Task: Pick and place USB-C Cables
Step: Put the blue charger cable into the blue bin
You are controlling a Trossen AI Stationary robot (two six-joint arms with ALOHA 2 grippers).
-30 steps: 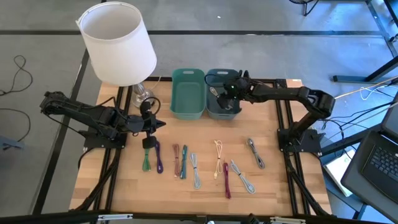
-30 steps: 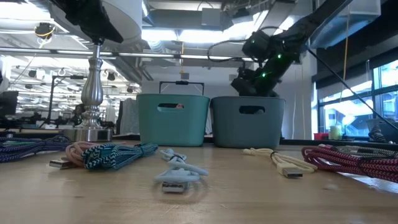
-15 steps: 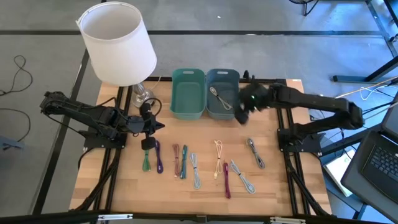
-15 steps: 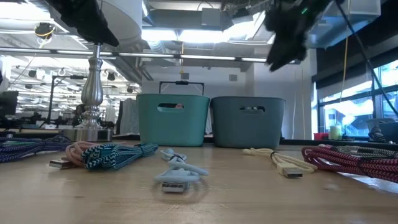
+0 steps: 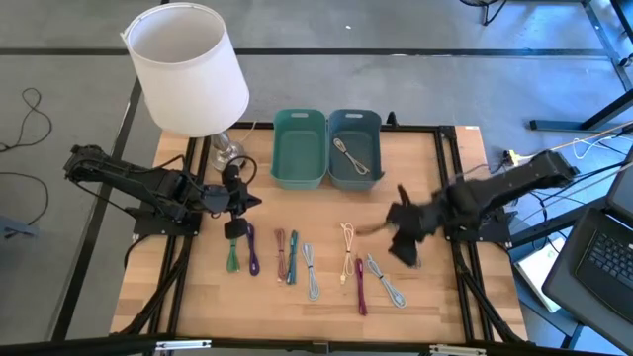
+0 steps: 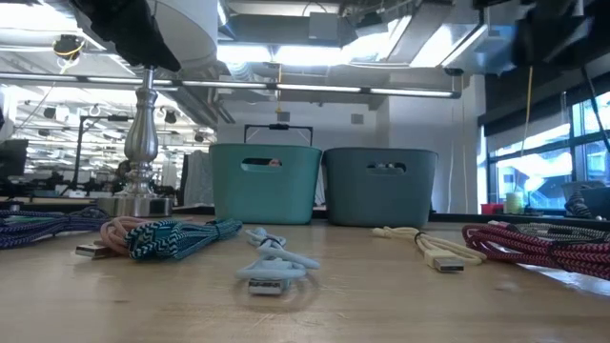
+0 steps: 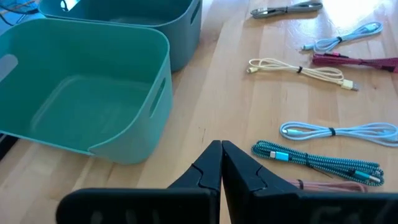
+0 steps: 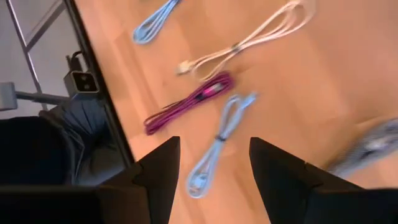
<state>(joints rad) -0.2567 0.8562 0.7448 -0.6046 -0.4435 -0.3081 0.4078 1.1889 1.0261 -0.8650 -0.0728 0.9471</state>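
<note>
Several short folded USB-C cables lie in a row on the wooden table: green [image 5: 231, 259], purple [image 5: 252, 253], brown [image 5: 281, 252], teal [image 5: 293, 257], pale blue [image 5: 311, 269], cream [image 5: 347, 247], magenta [image 5: 361, 287] and another pale blue [image 5: 388, 281]. One more cable [image 5: 346, 153] lies inside the grey bin [image 5: 368, 183]. My right gripper [image 5: 404, 242] is open and blurred above the table's right part. In its wrist view [image 8: 211, 168] it hangs over a pale blue cable [image 8: 217, 146], with a grey cable [image 8: 370, 146] beside it. My left gripper [image 7: 221, 152] is shut and waits at the table's left, touching nothing.
A teal bin [image 5: 299, 180] stands beside the grey bin at the table's far edge. A lamp with a white shade [image 5: 188, 69] rises at the far left corner. Bare wood lies between the bins and the cable row. Loose wires run along the floor beyond the table.
My right gripper has swung from above the grey bin toward the table's near right, rising to hang high over the cables there. The cable it hung over the bin now lies inside the grey bin. The left arm has kept still.
</note>
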